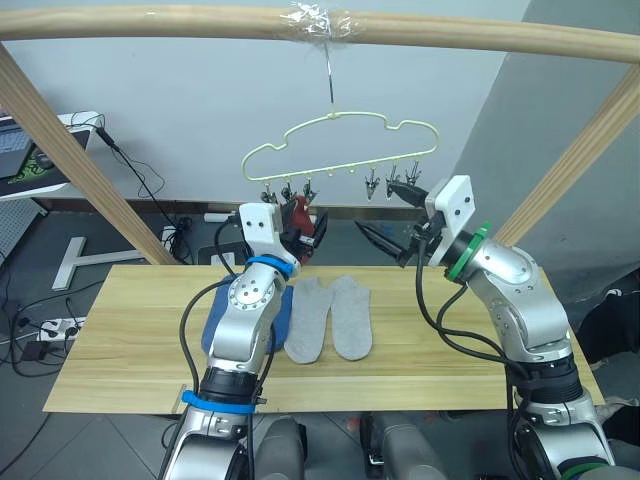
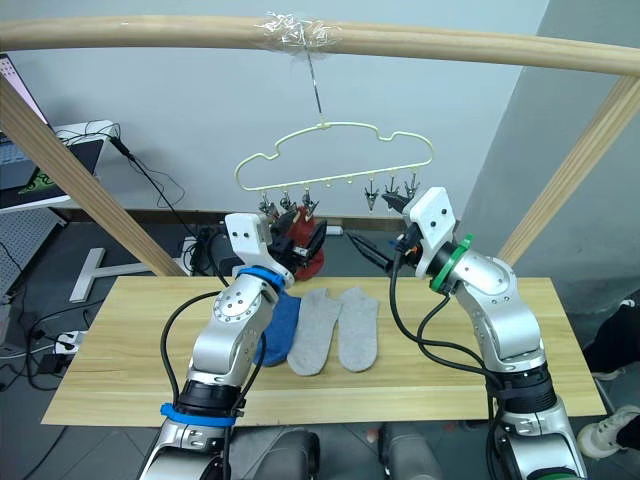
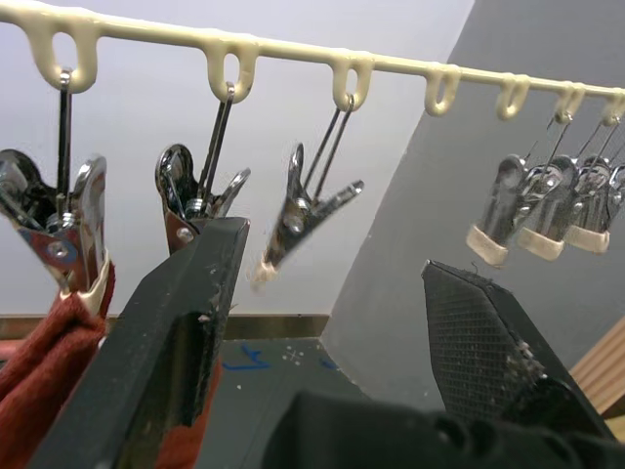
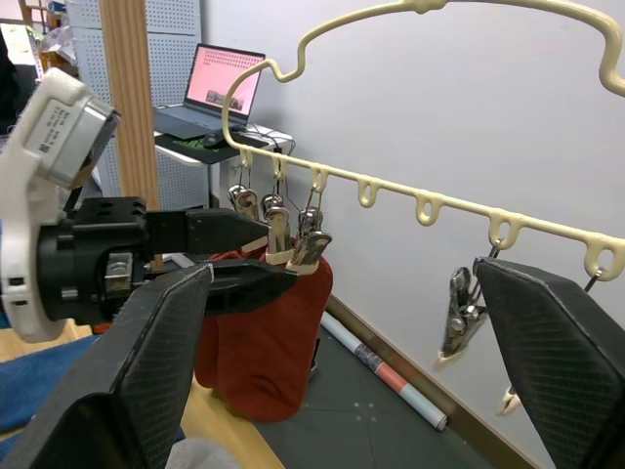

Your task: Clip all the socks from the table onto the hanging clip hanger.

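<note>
The pale-yellow clip hanger [image 1: 345, 168] hangs by its hook from the wooden pole. Rust red sock fabric [image 1: 296, 215] hangs from its leftmost clips [image 3: 73, 234]. I cannot tell how many red socks there are. My left gripper [image 1: 308, 228] is raised right beside that fabric and stands open [image 3: 332, 254], one finger against the red cloth. My right gripper [image 1: 393, 213] is open just under the bare clips [image 1: 395, 180] at the hanger's right end. On the table [image 1: 450, 350] lie two light grey socks [image 1: 330, 318] side by side, and a blue sock [image 2: 280, 325] partly under my left arm.
The wooden pole frame [image 1: 200, 22] crosses overhead, with slanted legs at both sides of the table. A desk with a laptop [image 1: 20, 150] stands at the far left. Cables lie on the floor behind the table.
</note>
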Motion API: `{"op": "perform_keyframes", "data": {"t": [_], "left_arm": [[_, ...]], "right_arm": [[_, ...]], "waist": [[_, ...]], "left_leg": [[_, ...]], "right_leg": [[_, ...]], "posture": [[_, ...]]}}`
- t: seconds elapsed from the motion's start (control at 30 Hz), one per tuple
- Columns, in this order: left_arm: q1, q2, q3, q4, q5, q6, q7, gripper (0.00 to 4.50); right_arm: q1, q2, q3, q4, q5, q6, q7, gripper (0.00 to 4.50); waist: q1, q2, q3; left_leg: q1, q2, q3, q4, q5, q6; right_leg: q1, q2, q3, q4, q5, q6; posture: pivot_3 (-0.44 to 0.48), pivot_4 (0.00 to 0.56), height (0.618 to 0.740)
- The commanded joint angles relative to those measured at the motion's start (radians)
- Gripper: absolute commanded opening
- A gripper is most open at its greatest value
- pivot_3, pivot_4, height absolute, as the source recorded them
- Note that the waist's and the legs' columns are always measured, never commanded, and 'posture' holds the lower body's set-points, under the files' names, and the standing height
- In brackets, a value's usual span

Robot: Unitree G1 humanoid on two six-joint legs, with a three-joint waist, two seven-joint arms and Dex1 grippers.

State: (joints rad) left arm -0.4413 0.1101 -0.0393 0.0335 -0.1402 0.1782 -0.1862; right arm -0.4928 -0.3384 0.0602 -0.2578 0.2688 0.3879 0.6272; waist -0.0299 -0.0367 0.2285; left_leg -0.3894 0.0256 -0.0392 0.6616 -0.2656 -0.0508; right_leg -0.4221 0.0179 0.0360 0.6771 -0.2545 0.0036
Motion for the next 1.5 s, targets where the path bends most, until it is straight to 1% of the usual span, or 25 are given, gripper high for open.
{"op": "perform_keyframes", "data": {"t": [0.03,0.17,0.27,0.33,1.03,1.5], "left_arm": [[-0.035,-0.014,0.002,0.02,0.02,-0.048,0.008,3.29],[-0.051,-0.017,0.007,0.048,0.037,-0.07,0.018,3.29],[-0.072,-0.021,0.021,0.084,0.038,-0.079,0.024,2.73],[-0.089,-0.022,0.02,0.104,0.04,-0.085,0.023,2.1],[-0.181,0.005,0.023,0.232,0.07,-0.176,-0.002,2.1],[-0.173,-0.003,0.009,0.222,0.099,-0.196,-0.007,2.1]], "right_arm": [[-0.019,-0.002,-0.018,-0.037,0.022,-0.001,-0.009,4.5],[-0.02,-0.004,-0.019,-0.037,0.021,-0.001,-0.009,4.5],[-0.02,-0.002,-0.018,-0.032,0.012,-0.006,-0.018,4.5],[-0.017,0.002,-0.016,-0.035,0.015,-0.003,-0.022,4.5],[-0.033,0.003,-0.019,-0.021,0.02,-0.002,-0.035,4.5],[-0.031,0.002,-0.019,-0.027,0.023,0.002,-0.034,4.5]], "waist": [[0.0,0.0,0.0],[0.0,0.0,0.0],[0.0,0.0,0.0],[0.0,0.0,0.0],[-0.002,0.0,0.0],[-0.002,0.0,0.0]], "left_leg": [[0.0,0.0,0.0,0.0,0.0,0.0],[0.0,0.0,0.0,0.0,0.0,0.0],[0.0,0.0,0.0,0.0,0.0,0.0],[0.0,0.0,0.0,0.0,0.0,0.0],[0.0,0.0,0.0,0.0,0.0,0.0],[0.0,0.0,0.0,0.0,0.0,0.0]], "right_leg": [[0.0,0.0,0.0,0.0,0.0,0.0],[0.0,0.0,0.0,0.0,0.0,0.0],[0.0,0.0,0.0,0.0,0.0,0.0],[0.0,0.0,0.0,0.001,0.0,0.0],[0.0,0.0,0.0,0.001,0.0,0.0],[0.0,0.0,-0.001,0.001,0.002,-0.003]], "posture": [[-0.037,0.184,0.74],[-0.037,0.184,0.74],[-0.037,0.184,0.74],[-0.037,0.184,0.74],[-0.053,0.19,0.74],[-0.053,0.189,0.74]]}}
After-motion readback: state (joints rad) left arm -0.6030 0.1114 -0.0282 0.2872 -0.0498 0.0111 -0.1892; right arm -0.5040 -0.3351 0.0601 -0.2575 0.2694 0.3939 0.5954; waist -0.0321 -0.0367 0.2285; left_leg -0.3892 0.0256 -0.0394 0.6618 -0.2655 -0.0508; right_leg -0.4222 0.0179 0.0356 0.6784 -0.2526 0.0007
